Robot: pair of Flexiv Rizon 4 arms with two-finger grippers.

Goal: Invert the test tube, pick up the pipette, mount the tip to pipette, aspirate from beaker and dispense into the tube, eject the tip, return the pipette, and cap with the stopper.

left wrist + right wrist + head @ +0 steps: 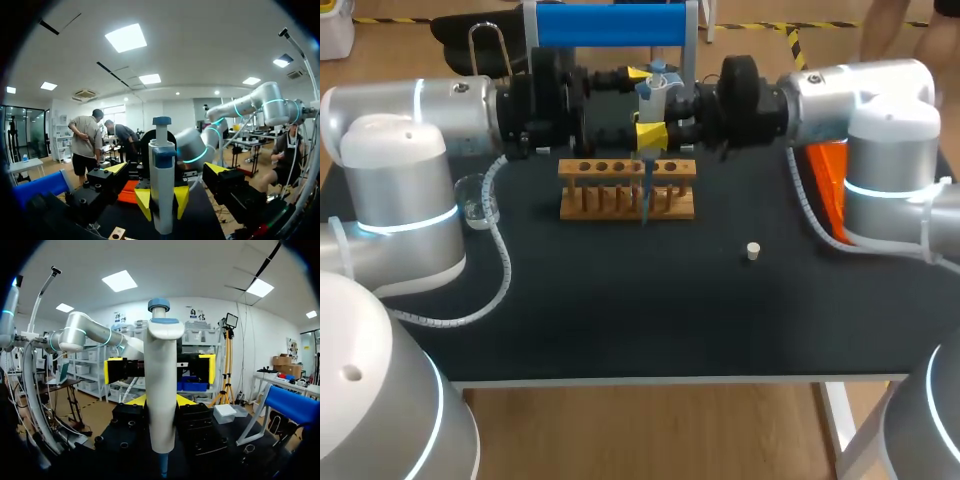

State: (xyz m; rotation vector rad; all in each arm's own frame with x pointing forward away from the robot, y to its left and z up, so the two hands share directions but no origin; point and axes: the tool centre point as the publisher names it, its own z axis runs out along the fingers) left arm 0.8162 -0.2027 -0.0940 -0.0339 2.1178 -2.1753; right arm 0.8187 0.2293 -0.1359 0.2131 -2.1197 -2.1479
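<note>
Nearest, lower right of ctr in head view: small white stopper (753, 251), alone on the black table (620, 320), well apart from all else. Further back, mid-frame: wooden rack (578, 207) w/ a row of holes on top, set crosswise. Left of it, beside the L arm (420, 105): clear beaker (475, 200), upright, apart from the rack. Right side of frame, under the R arm (860, 90): orange object (825, 175), partly hidden, can't say what.

Above the rack, upper ctr: pipette (655, 95), upright, white body, blue knob on top. Thin blue lower end hanging down across the rack's middle; inside a hole or just in front, can't tell.

Clamped on the pipette body from two sides: R gripper (161, 401), yellow tips pressed against either side of the white barrel in R wrist view, gap btwn them filled by the barrel. Facing it from the opposite side: L gripper (166, 169), fingers spread wide, yellow tips well clear of the pipette on both sides, holding nothing. Pipette in line w/ that gap, untouched by them.

Arms level, from upper left and upper right of head view, grippers nose to nose at the pipette.

Farthest, top ctr: blue stand (610, 25) on a metal frame, behind the grippers at the table's back.
</note>
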